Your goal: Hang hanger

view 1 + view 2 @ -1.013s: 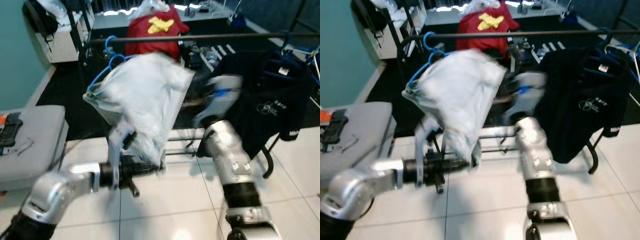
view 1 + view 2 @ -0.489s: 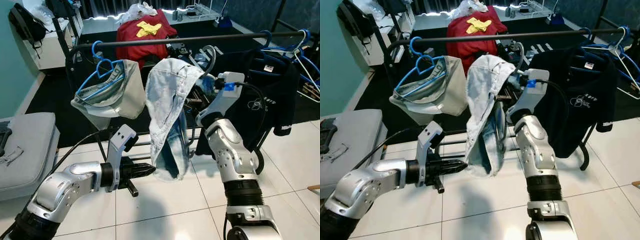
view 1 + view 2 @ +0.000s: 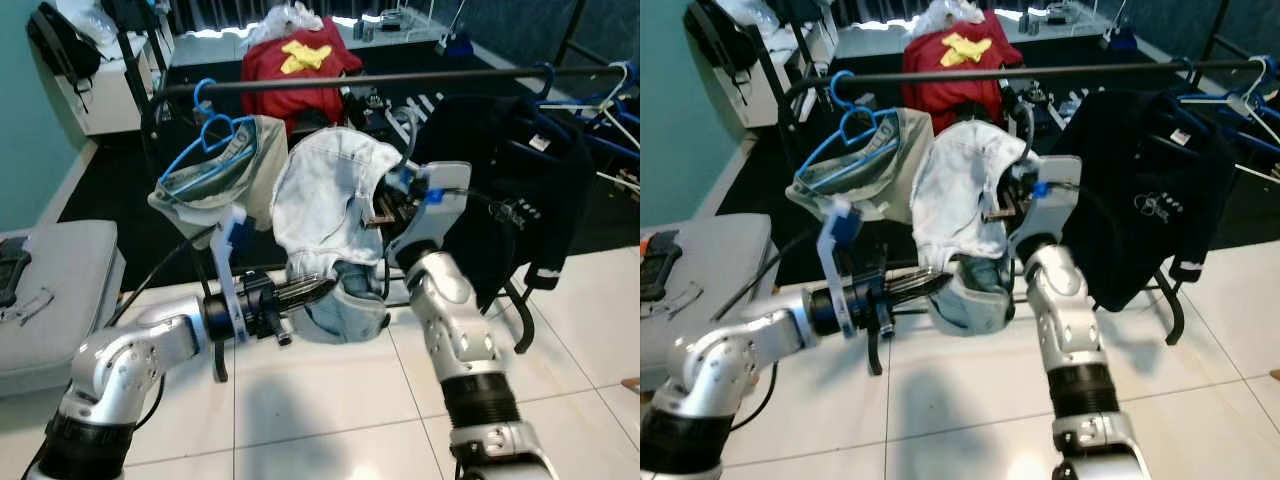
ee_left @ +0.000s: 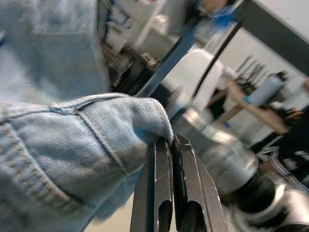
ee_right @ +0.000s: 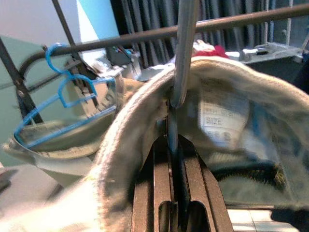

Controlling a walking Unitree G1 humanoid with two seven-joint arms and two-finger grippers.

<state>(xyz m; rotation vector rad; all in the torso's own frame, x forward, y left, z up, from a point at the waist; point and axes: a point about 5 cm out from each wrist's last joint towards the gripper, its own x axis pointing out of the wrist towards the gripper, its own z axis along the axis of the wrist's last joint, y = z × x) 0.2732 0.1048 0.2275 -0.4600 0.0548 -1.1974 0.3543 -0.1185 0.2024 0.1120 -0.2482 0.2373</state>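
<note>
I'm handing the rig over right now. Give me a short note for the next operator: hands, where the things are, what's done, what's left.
Left hand: shut on the hem of the jeans.
Right hand: shut on the neck of the grey hanger carrying the jeans, held below the rail.
Done: jeans are partly on the hanger, lifted near the rail.
Left: get the jeans fully on the hanger, hook it over the rail between the blue hanger and the black shirt, then release.
</note>
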